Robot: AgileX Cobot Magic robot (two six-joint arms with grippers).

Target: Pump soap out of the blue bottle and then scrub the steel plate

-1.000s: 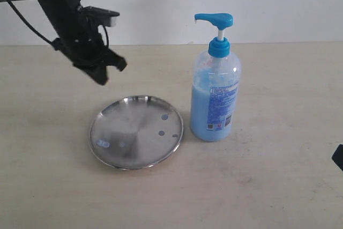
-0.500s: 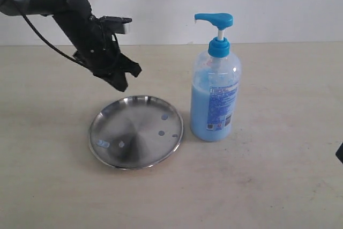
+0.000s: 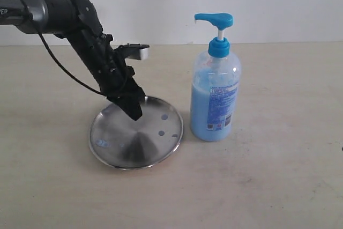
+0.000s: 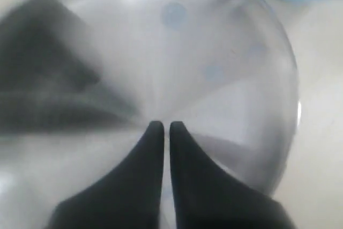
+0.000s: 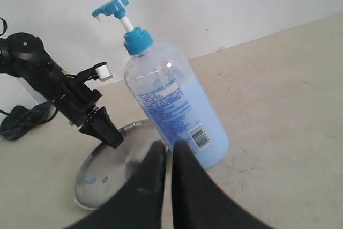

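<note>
the left claw [image 3: 134, 112] hangs tip-down over the steel plate [image 3: 115, 156], above its back half. its two fingers [image 4: 147, 148] are pressed almost together, only a thin slit between them, and they pinch nothing; whether the tips touch the metal cannot be told. small drops of blue soap [image 3: 164, 117] dot the plate. the blue bottle [image 3: 215, 100] stands upright on the table [image 3: 268, 186] just beside the plate's right rim. the right claw [image 5: 167, 146] is also closed to a sliver and empty, pointing toward the bottle.
</note>
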